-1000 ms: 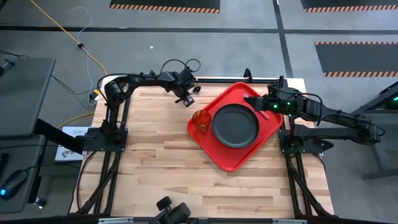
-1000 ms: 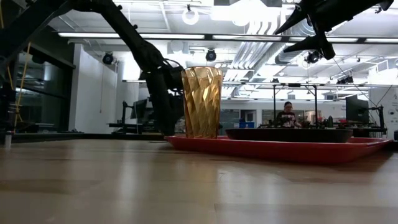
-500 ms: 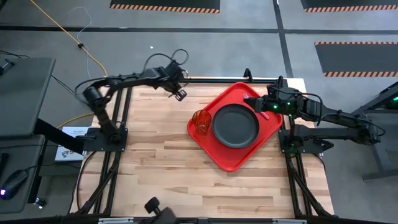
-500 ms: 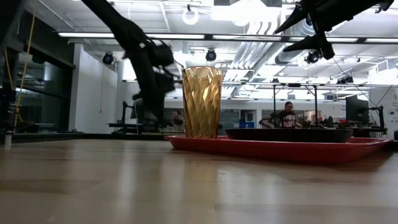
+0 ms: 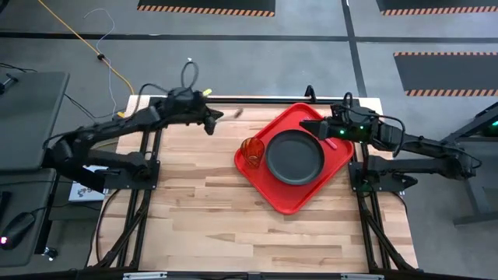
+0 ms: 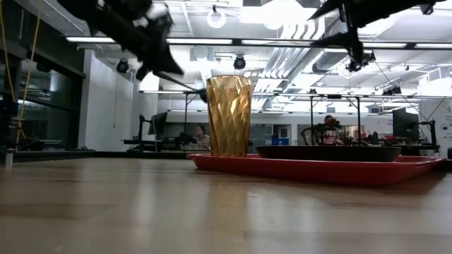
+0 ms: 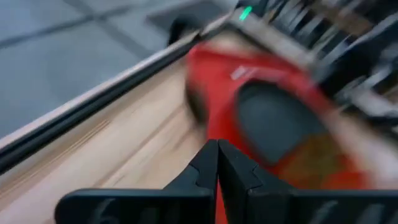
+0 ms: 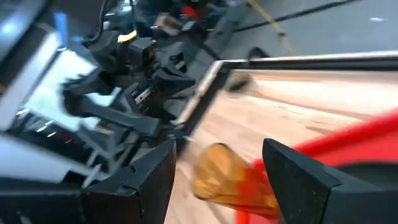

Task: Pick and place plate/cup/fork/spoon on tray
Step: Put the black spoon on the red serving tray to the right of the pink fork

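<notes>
The red tray [image 5: 268,189] lies at the table's far right. On it rest the black plate [image 5: 294,156] and, upright on the tray's left corner, the amber cup [image 5: 250,152], which also shows in the low view [image 6: 229,116]. My left gripper [image 5: 216,119] is level, off the table near the far edge and left of the tray. It is shut on the slim dark spoon [image 5: 232,113]. My right gripper [image 5: 305,125] hangs open above the tray's far corner, and its fingers [image 8: 152,171] stand wide apart. The fork's pink handle shows on the tray, partly hidden under my right gripper. My left gripper pinches the spoon's thin handle [image 6: 174,74] between its two shut fingers. The fingers are about level and point toward the tray. The spoon runs on past the fingertips, along them. Its bowl [image 6: 203,94] is the free end, lifted clear of the table.
Bare wood takes up the table's near half and left side [image 5: 194,210]. A black frame rail [image 5: 264,99] runs along the far edge. A person shows in the room behind [image 6: 326,130].
My left gripper has risen from the table by the far edge and gone toward the table's left. It has tipped from pointing down to about level. The spoon has come up clear of the table with it.
</notes>
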`<state>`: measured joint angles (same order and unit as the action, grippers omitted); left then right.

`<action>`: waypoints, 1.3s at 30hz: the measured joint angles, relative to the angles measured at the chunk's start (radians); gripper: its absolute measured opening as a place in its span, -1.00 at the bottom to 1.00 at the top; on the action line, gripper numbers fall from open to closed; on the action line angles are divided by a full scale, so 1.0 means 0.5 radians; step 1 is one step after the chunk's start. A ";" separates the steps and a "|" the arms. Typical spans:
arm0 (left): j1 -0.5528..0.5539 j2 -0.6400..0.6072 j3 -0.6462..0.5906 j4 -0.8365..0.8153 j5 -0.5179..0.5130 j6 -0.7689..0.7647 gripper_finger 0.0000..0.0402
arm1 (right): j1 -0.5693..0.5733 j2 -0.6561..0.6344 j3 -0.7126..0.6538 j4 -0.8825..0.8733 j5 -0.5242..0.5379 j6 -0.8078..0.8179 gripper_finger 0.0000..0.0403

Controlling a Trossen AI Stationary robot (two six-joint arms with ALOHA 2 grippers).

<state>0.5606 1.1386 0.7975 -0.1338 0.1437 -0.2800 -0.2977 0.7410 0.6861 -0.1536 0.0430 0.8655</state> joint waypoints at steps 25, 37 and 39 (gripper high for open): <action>-0.356 0.227 -0.064 -0.278 -0.315 -0.381 -0.82 | -0.001 0.220 -0.002 0.366 -0.315 -0.125 0.15; 0.038 0.871 -0.049 0.003 0.017 -0.457 0.21 | -0.001 0.219 -0.002 0.351 -0.320 -0.133 0.15; 0.049 0.918 -0.046 0.080 0.003 -0.432 0.28 | -0.001 0.219 -0.002 0.344 -0.320 -0.133 0.15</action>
<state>0.5854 1.5976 0.7748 -0.0936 0.1450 -0.4959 -0.2981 0.8505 0.6853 0.0185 -0.1169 0.7990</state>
